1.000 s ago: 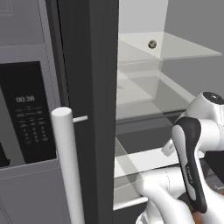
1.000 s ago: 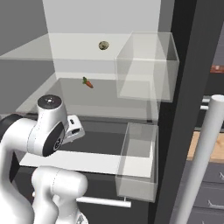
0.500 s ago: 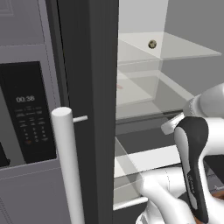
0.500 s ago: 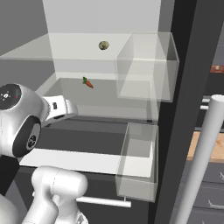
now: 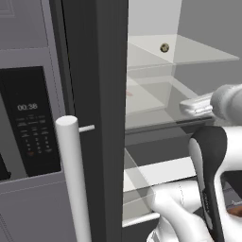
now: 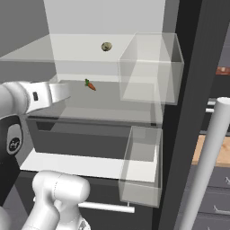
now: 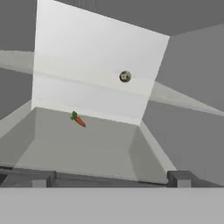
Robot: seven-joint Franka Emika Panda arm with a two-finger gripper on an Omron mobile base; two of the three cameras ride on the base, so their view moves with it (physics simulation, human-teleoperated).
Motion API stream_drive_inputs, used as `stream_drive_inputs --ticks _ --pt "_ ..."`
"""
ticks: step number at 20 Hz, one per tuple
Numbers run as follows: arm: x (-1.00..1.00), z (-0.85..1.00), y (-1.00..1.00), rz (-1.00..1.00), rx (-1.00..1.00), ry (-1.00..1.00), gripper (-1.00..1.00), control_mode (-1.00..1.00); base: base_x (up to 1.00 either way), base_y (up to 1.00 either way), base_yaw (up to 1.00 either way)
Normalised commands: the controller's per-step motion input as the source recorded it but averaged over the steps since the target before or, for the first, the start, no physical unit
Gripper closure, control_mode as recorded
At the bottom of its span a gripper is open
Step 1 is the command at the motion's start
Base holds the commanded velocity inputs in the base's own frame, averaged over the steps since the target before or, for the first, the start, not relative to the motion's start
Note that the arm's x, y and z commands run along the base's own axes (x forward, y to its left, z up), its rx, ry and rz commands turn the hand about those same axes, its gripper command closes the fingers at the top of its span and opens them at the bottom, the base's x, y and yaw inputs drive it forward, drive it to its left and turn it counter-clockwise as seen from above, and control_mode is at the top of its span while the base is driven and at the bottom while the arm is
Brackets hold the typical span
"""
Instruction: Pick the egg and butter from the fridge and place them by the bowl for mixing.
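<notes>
Hand (image 7: pixel 109 177) now further into fridge (image 5: pixel 94 71) (fingers spread, empty), carrot (image 6: pixel 90 85) below egg (image 6: pixel 106 46).

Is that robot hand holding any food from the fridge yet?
No, nothing is held. Its fingers stand apart, bare, short of the egg and carrot.

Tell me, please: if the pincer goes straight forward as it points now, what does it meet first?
Probably the fridge's back wall, a little below the egg and above the carrot. The open pincer has nothing nearer ahead, though depth is uncertain.
</notes>
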Motion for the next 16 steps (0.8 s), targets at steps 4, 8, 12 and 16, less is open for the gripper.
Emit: stream_drive_inputs --ticks 4,8,12,16 --pt "-0.10 0.58 -0.21 0.00 0.27 -0.19 -1.00 -1.00 0.00 0.00 0.00" --pt "-0.19 0.64 -0.18 0.00 0.35 -0.11 -1.00 -1.00 0.00 0.00 0.00" --pt "-0.03 0.50 -0.10 0.00 0.16 0.00 -1.00 -1.00 0.00 0.00 0.00" --pt "0.43 0.65 0.01 -0.02 0.05 0.25 -1.00 -1.00 0.00 0.00 0.00"
